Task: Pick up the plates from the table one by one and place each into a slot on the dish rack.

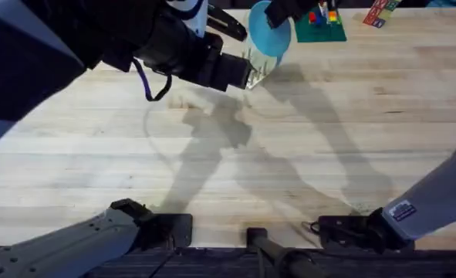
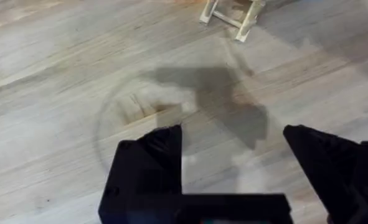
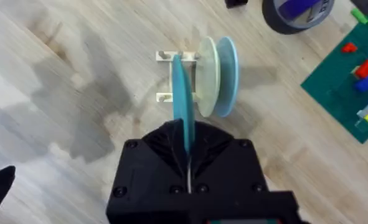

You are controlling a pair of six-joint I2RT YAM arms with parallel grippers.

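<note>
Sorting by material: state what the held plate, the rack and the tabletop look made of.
Teal plate: likely plastic, thin edge, uniform matte color. Dish rack: pale unfinished-looking wood. Table: light wooden planks, visible grain and seams.

Out past my right jaws, off to one side, lies a green baseplate [image 3: 345, 81] carrying a few small bricks [image 3: 365, 68] in red, blue, yellow and orange. Further out from the same jaws sits a dark roll of tape [image 3: 296, 14] with a purple middle. A red box [image 1: 379, 12] lies near the baseplate, well apart from both my jaws.
</note>
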